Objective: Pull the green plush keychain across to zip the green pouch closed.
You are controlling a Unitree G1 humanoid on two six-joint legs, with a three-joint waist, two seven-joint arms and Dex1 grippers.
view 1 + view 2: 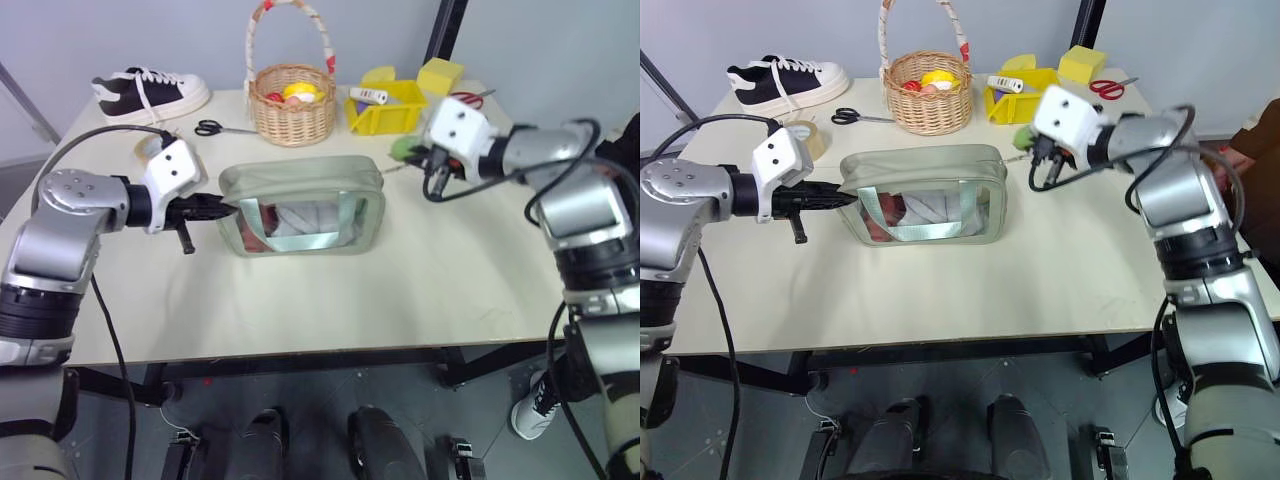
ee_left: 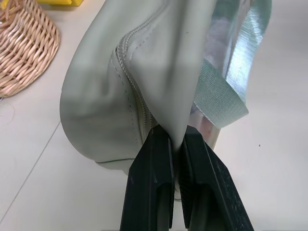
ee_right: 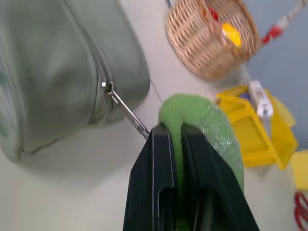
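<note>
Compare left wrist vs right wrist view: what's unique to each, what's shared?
Left wrist view: the left hand pinching the green pouch at its end, a light green strap, the clear window edge. Right wrist view: the right hand shut on the green plush keychain, the metal zipper pull run to the pouch's end, the yellow bin, red scissors. Both: the pouch with its zipper seam, the wicker basket, the table.

Pouch mid-table — basket behind, keychain right.
</note>
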